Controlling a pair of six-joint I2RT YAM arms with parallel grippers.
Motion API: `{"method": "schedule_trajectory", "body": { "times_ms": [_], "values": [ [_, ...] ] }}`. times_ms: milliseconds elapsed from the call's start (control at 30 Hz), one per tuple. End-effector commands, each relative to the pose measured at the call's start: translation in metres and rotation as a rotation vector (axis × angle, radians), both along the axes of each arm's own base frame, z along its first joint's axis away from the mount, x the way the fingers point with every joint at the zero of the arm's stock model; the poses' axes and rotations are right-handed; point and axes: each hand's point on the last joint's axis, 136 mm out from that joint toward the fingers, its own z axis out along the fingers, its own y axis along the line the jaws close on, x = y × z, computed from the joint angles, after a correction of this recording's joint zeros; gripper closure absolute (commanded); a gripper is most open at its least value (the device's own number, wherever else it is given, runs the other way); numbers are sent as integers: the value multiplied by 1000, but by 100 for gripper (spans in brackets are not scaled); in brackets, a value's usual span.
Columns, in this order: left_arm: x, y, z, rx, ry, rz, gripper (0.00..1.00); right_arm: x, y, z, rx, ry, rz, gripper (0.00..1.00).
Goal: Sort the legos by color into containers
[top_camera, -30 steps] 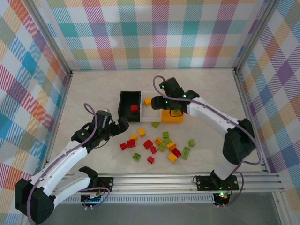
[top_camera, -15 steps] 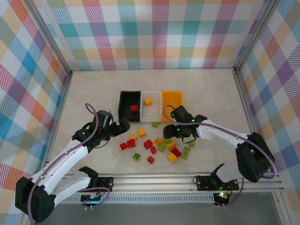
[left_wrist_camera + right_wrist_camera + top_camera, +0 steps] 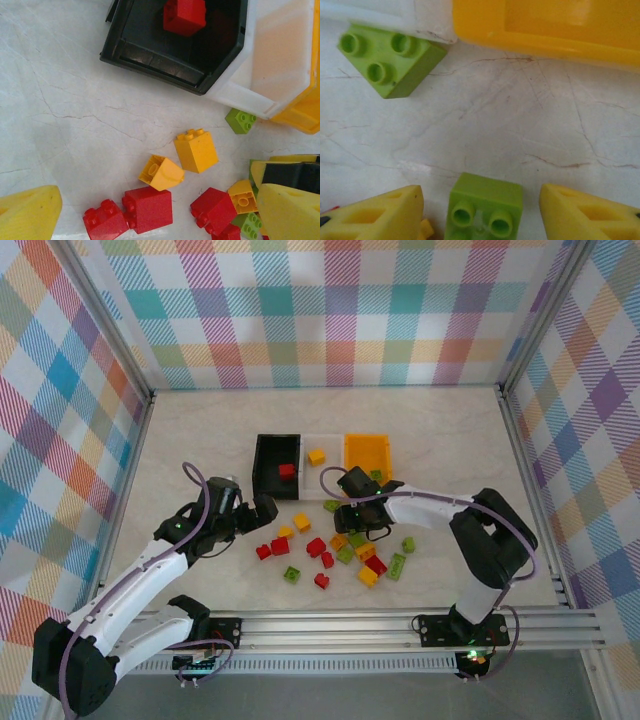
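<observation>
Loose red, orange-yellow and light green legos (image 3: pixel 340 550) lie scattered in front of the three containers: black (image 3: pixel 265 465), white (image 3: pixel 330 472) and orange-yellow (image 3: pixel 360 450). My right gripper (image 3: pixel 357 524) is down at the pile's far edge. In the right wrist view its yellow fingers (image 3: pixel 380 215) stand either side of a green lego (image 3: pixel 485 207), with gaps on both sides. My left gripper (image 3: pixel 263 512) hangs open over the pile's left end, above red legos (image 3: pixel 148 209) and orange-yellow ones (image 3: pixel 196 150). The black bin holds a red lego (image 3: pixel 184 15).
An orange-yellow lego (image 3: pixel 316 456) lies in the white bin and a green one (image 3: pixel 376 476) in the orange-yellow bin. Another green lego (image 3: pixel 390 60) sits against the white bin's near corner. Metal frame rails and plaid walls surround the table.
My right gripper has come from above the orange-yellow bin down to the pile and now straddles a green lego, its jaws narrower than before. The left arm has barely moved.
</observation>
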Motion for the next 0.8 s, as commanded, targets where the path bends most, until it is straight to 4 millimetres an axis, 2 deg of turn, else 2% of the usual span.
{"method": "schedule_trajectory", "body": {
  "times_ms": [0,200,300,433,533,633,767],
  "values": [
    [-6,2,-6,-4,23,7,0,-1,-7,-3,-62,-1,-8,41],
    [-6,2,-9,0,26,7,0,-4,-9,-3,-67,-4,-9,58],
    [-6,2,-9,-1,24,4,0,1,-8,10,-42,-46,-9,64],
    [-6,2,-8,2,24,2,0,8,-9,46,-14,-129,-2,67],
    [-6,2,-7,7,21,-1,0,23,-17,81,3,-208,-22,68],
    [-5,3,-7,10,18,2,0,47,-29,107,30,-254,-73,68],
    [-6,5,-8,14,23,9,0,80,-42,118,32,-274,-138,69]
  ]
}}
